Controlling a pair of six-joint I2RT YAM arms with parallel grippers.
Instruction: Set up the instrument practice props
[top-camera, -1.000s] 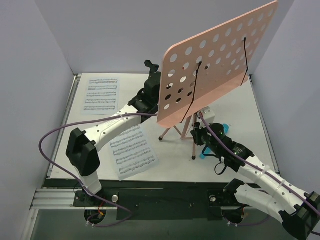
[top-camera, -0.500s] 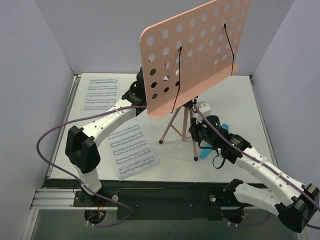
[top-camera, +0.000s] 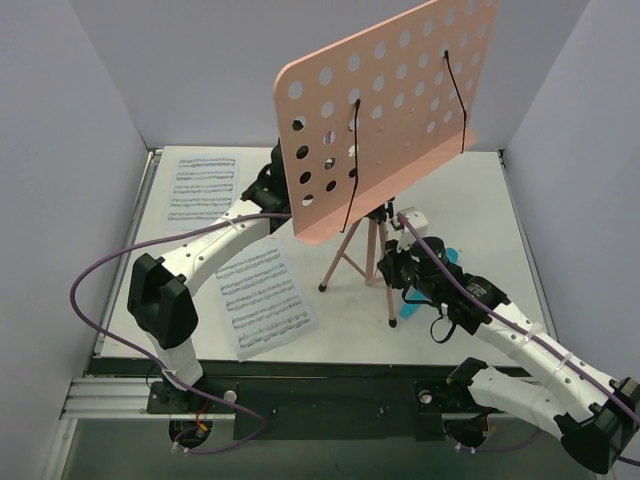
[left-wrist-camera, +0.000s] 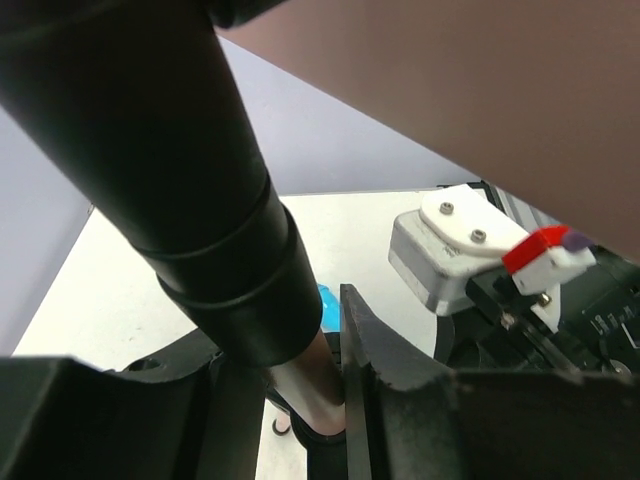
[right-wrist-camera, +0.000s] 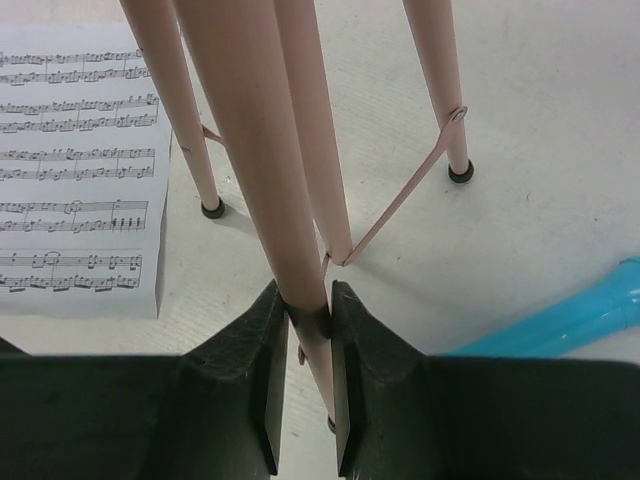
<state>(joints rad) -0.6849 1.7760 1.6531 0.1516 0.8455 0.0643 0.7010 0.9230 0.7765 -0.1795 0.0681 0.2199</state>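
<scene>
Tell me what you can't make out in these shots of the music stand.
- Left gripper, holding or not: left wrist view, black tube covers the contact; top view, pink desk hides it.
- Turquoise object: right wrist view, cut by edge.
- Sheet-music pages notes: top view, too small.

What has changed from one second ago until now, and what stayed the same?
The pink music-stand desk swung left and upward as the tripod came from leaning to upright, mostly in the first half second. The right gripper stayed clamped on a tripod tube. The left gripper stayed behind the desk; its grip is unclear. The sheet-music pages did not move.
</scene>
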